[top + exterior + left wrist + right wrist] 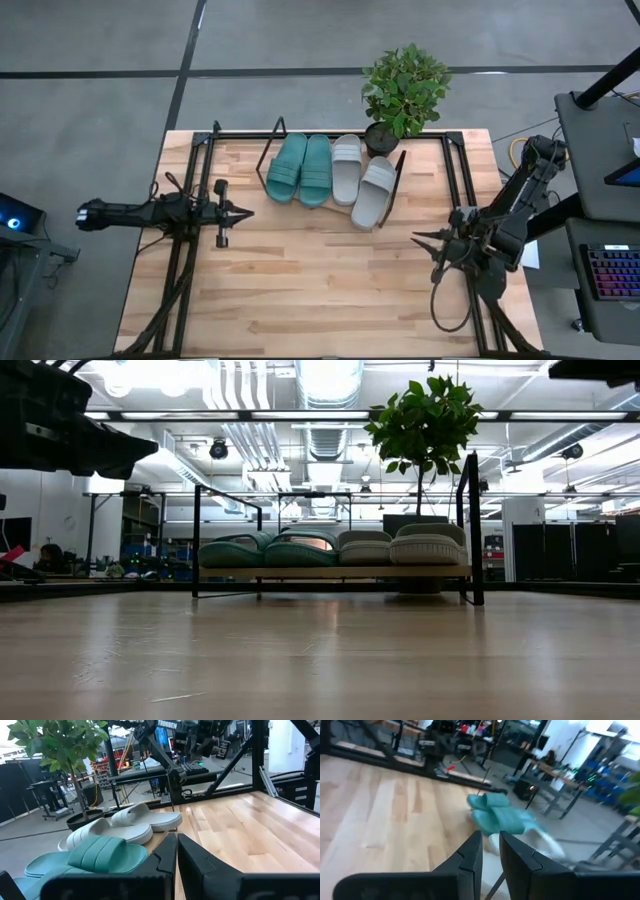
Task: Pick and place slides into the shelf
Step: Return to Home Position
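Left gripper (247, 211) and right gripper (424, 243) are hovering empty, the left's fingers pressed together, the right's slightly open, flanking the shelf (402, 170) carrying four slides (315, 172)

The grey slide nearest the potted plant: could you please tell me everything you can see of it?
This light grey slide looks like foam, with a broad ribbed strap across the forefoot. It lies sole-down at the right end of the shelf, skewed rather than parallel to the row. One end juts out past the second grey slide, which its side appears to touch. The potted plant stands just behind it. Nothing grips it.
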